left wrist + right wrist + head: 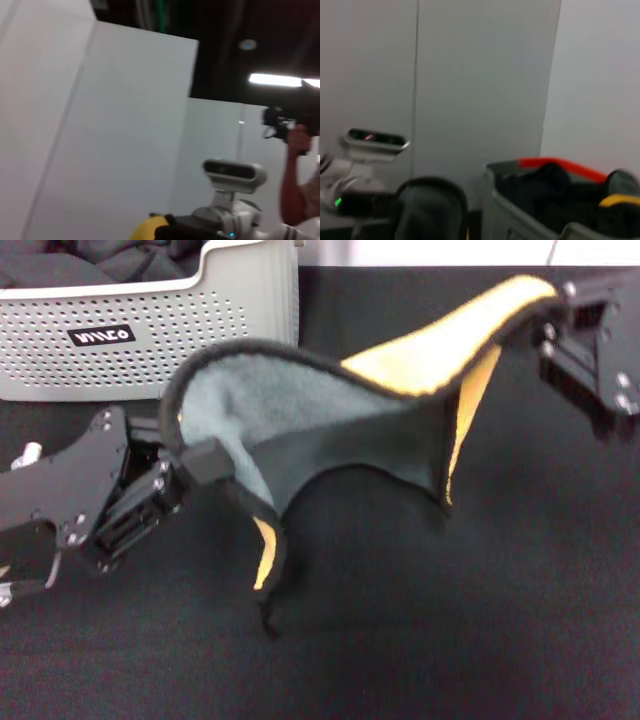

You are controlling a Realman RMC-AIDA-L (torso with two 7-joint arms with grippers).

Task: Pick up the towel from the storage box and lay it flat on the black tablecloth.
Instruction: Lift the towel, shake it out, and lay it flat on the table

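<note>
- Locate the towel (330,430): it hangs in the air, stretched between the two arms above the black tablecloth (450,620), clear of the storage box (150,330).
- Check the left end effector (195,465): it is clamped on the towel's near-left edge, at the black stitched edging, with the grey-green face turned up beside it.
- Check the right end effector (555,325): it grips the opposite corner at the far right, where the yellow face shows along the raised edge.
- Note the sag. The middle of the towel droops between the two grips, and a loose corner with a yellow underside hangs down at the lower centre, close to the tablecloth; whether it touches cannot be told.
- Note the storage box at the far left. It holds other dark cloth, and a further yellow piece appears in it in the right wrist view.
- Judge the step in hand as the spreading phase: the pick-up is complete and the laying-down is not yet done.
- For the next move, expect to draw the two end effectors apart to take out the sag, then lower both evenly so the cloth meets the tablecloth without folding.
- Watch the hanging corner: it may tuck under as the towel descends and leave a crease.
</note>
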